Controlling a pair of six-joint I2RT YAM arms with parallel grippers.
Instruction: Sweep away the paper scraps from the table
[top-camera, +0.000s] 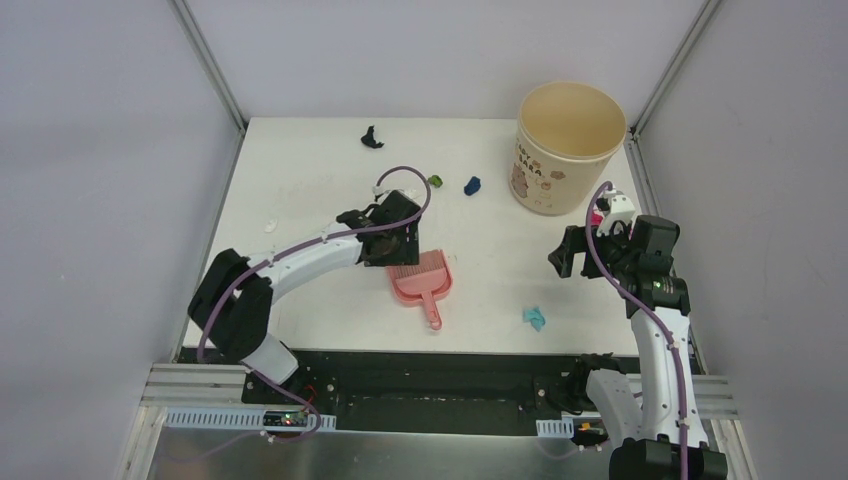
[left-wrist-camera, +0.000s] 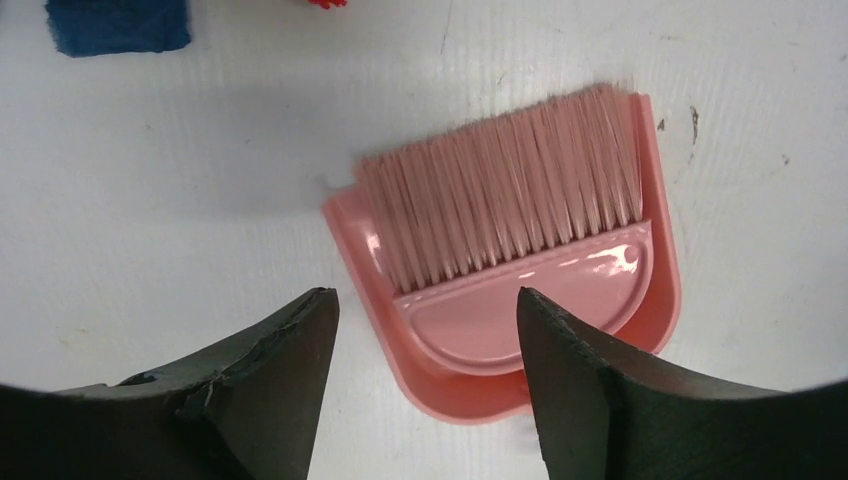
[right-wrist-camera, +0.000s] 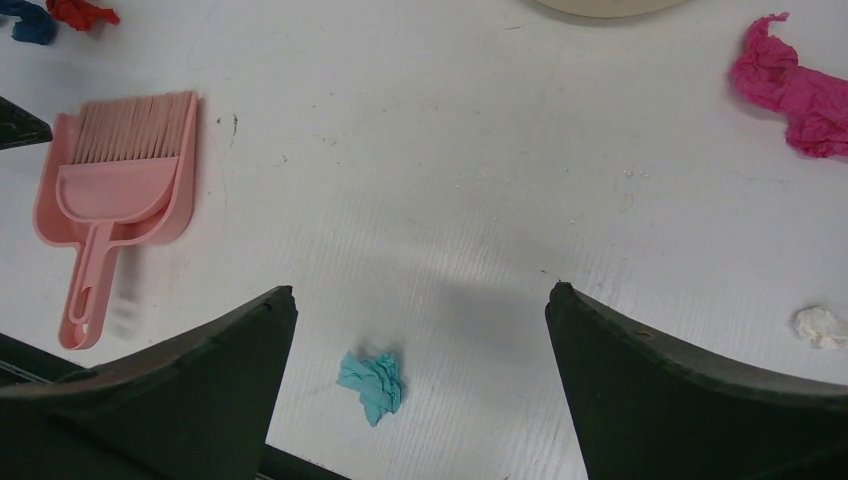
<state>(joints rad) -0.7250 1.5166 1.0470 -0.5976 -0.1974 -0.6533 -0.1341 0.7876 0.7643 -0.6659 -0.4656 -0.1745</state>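
Note:
Paper scraps lie scattered on the white table (top-camera: 300, 290): a black one (top-camera: 371, 137) at the back, a green one (top-camera: 436, 181), a dark blue one (top-camera: 472, 185), a white one (top-camera: 270, 226) and a teal one (top-camera: 534, 318) near the front. My left gripper (top-camera: 398, 250) is open and empty, hovering at the back edge of the pink dustpan (left-wrist-camera: 560, 330) with the pink brush (left-wrist-camera: 510, 190) lying in it. My right gripper (right-wrist-camera: 420, 290) is open and empty above the teal scrap (right-wrist-camera: 372, 385). A magenta scrap (right-wrist-camera: 795, 90) and a white scrap (right-wrist-camera: 820, 327) lie to its right.
The beige round bucket (top-camera: 568, 145) stands at the back right of the table. The dustpan's handle (top-camera: 432, 315) points toward the front edge. A dark blue scrap (left-wrist-camera: 118, 25) and a red one (left-wrist-camera: 325, 3) lie beyond the dustpan in the left wrist view.

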